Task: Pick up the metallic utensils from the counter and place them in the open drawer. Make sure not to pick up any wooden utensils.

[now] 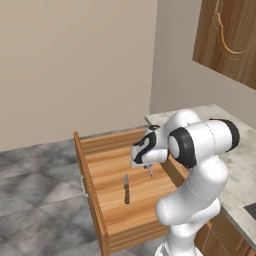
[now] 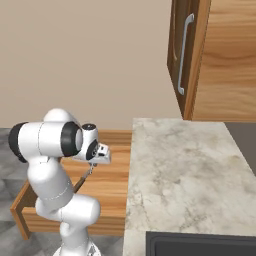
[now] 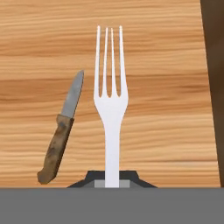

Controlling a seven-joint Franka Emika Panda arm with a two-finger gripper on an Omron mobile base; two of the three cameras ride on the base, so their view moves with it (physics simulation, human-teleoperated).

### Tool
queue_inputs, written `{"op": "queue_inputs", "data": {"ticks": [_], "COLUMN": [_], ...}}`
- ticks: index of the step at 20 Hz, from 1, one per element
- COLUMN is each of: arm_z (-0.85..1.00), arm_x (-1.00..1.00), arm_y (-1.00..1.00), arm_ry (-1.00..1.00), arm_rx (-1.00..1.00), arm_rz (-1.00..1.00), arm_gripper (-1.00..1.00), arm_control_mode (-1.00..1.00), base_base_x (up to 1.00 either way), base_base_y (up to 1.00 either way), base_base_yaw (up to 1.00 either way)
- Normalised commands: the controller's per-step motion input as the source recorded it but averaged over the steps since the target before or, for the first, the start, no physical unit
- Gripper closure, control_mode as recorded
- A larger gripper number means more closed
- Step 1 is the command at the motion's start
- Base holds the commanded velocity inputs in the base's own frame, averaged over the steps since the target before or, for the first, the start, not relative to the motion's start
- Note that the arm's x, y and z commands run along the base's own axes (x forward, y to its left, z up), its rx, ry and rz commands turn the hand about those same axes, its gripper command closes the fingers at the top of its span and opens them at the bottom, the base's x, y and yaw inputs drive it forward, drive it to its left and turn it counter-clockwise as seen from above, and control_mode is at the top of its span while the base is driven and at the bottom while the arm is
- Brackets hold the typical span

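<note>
My gripper (image 1: 148, 169) hangs over the open drawer (image 1: 91, 192), shut on the stem of a white fork (image 3: 111, 100) whose tines point away from the hand. On the drawer's plank bottom (image 3: 170, 65) a dark grey knife (image 3: 61, 129) with a brown handle lies just left of the fork. The left base view shows this knife (image 1: 126, 189) in the middle of the drawer. From the right base view the gripper (image 2: 91, 169) is left of the marbled counter (image 2: 185, 165), above the drawer (image 2: 107, 186). The wooden utensils are out of view.
A dark sink corner (image 2: 200, 244) cuts into the counter's near edge. A wooden cabinet with a long metal handle (image 2: 184, 52) rises behind the counter. Grey tiled floor (image 1: 35, 175) lies left of the drawer, whose side wall (image 3: 214, 87) is close on the hand view's right.
</note>
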Motion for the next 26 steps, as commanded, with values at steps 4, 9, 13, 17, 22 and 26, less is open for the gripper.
{"op": "queue_inputs", "data": {"ticks": [4, 9, 13, 17, 22, 26], "arm_z": [-0.48, -0.35, -0.36, -0.41, -0.25, 0.00], "arm_x": [0.01, 0.00, 0.00, 0.00, 0.00, 0.00], "arm_y": [0.00, 0.00, 0.00, 0.00, 0.00, 0.00], "arm_ry": [0.00, 0.00, 0.00, 0.00, 0.00, 0.00], "arm_rx": [0.00, 0.00, 0.00, 0.00, 0.00, 0.00], "arm_rz": [-0.01, 0.00, 0.00, 0.00, 0.00, 0.00], "arm_gripper": [1.00, 1.00, 1.00, 1.00, 1.00, -1.00], "arm_control_mode": [-1.00, -1.00, -1.00, -1.00, -1.00, -1.00], "base_base_x": [0.00, 0.00, 0.00, 0.00, 0.00, 0.00], "base_base_y": [0.00, 0.00, 0.00, 0.00, 0.00, 0.00], "base_base_yaw": [0.00, 0.00, 0.00, 0.00, 0.00, 0.00]}}
